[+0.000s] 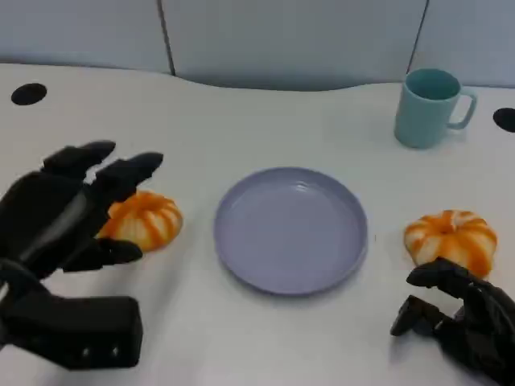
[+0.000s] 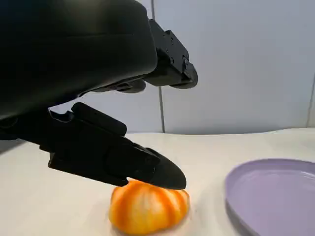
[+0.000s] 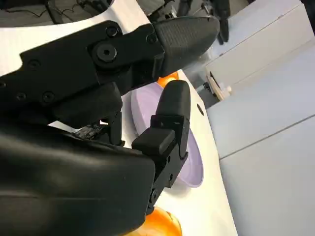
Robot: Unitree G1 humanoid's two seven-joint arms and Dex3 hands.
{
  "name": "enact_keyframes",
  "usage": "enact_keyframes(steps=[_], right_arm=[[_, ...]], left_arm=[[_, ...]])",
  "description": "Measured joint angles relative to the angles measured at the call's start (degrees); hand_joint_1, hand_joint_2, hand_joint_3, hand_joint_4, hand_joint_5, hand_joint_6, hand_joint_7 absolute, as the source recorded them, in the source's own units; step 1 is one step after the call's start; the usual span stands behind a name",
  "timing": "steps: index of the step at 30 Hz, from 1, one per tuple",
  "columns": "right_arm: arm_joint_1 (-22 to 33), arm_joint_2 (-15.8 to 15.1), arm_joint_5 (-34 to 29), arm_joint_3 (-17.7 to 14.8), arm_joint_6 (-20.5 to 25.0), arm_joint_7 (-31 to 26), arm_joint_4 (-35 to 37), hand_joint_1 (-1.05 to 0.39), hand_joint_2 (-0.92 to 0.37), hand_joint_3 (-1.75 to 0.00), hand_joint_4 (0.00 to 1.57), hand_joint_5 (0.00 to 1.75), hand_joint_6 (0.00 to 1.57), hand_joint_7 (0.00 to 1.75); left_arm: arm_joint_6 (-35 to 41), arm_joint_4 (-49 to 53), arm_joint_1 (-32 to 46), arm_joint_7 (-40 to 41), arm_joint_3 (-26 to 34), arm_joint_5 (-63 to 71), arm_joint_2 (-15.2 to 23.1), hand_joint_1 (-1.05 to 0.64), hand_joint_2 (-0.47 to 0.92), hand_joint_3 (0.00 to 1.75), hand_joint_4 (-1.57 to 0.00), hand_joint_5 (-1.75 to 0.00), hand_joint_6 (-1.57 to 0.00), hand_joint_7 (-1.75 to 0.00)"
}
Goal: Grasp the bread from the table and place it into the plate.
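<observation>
Lighting's bright and even, shadows under my hands are soft, the plate has faint glare, and my wrist closeups look blurry.

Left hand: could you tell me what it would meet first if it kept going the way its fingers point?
Most likely the left bread: the left hand is open with fingers just over it. Whether they touch is unclear.

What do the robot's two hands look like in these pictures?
Both the left hand and the right hand are matte black, with a rounded smooth shell and blocky, jointed fingers ending in rounded tips. Small round screws sit on the finger segments. No markings show.
</observation>
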Motion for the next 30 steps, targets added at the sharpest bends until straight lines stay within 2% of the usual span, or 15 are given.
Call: enact_keyframes(steps=[7,15,20,25,30], right_arm=[[0.8,0.2,0.0,0.2,-0.3,-0.5,-1.1,-0.43,-0.92,-0.16,0.65,1.32,0.64,0.97],[1.3,0.3,0.0,0.4,-0.3,-0.6,-2.1,-0.44,-0.92,-0.15,0.65,1.34,0.64,1.01],[1.7,0.3,0.0,0.5,-0.1,-1.0,-2.8,-0.44,-0.92,-0.16,0.64,1.35,0.62,1.03],[1.8,0.4,0.0,0.5,-0.1,-1.1,-3.0,-0.44,-0.92,-0.16,0.64,1.35,0.61,1.03],[2.2,0.3,0.2,0.4,1.0,-1.1,-3.7,-0.43,-0.92,-0.16,0.63,1.34,0.61,1.03]], left_arm=[[6.1,9.3,-7.4,-2.5,-7.3,1.9,1.9,-0.61,0.81,0.00,-0.09,-0.05,-0.19,0.00],[9.9,23.4,-16.5,-2.1,-15.4,4.0,1.9,-0.60,0.82,0.00,-0.06,-0.03,-0.16,0.00],[11.8,36.9,-23.8,-2.6,-19.8,3.3,-1.1,-0.58,0.81,0.00,-0.07,-0.02,-0.18,-0.01],[11.6,41.3,-25.7,-2.2,-22.1,1.7,-1.8,-0.56,0.80,0.00,-0.06,-0.02,-0.17,0.00],[12.8,55.3,-31.9,2.2,-26.3,1.7,-6.3,-0.54,0.79,0.00,-0.06,-0.01,-0.16,0.00]])
